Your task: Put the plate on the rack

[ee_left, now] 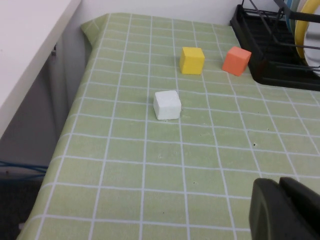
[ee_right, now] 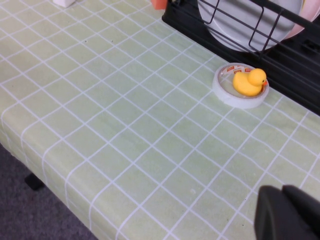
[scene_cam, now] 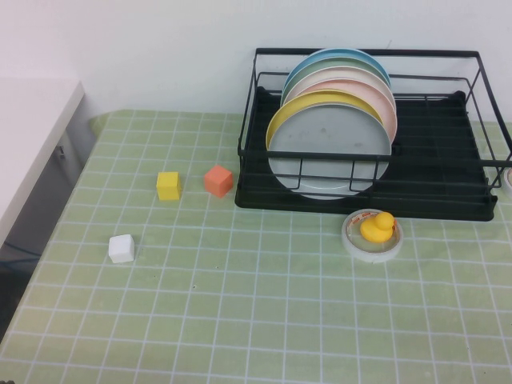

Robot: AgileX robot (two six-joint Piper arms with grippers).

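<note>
At the front of the row of plates standing on edge, the plate (scene_cam: 328,152), plain light grey, stands in the rack (scene_cam: 448,204), leaning back against the yellow plate (scene_cam: 298,106) behind it. Further back in the same row stand a pink plate (scene_cam: 376,92) and pale green and blue plates. The rack is a black wire frame on a black tray base, placed at the far right of the green checked tablecloth (scene_cam: 240,320).

Just in front of the rack lies a white tape roll (scene_cam: 372,237) with a yellow rubber duck (scene_cam: 377,226) sitting in its centre. To the left of the rack are an orange cube (scene_cam: 218,180), a yellow cube (scene_cam: 169,186) and, nearer, a white cube (scene_cam: 122,248).

The left gripper (ee_left: 280,186) hovers over the near left part of the cloth, fingers closed together, holding nothing. The right gripper (ee_right: 283,194) hovers over the near right part, likewise closed and empty.
</note>
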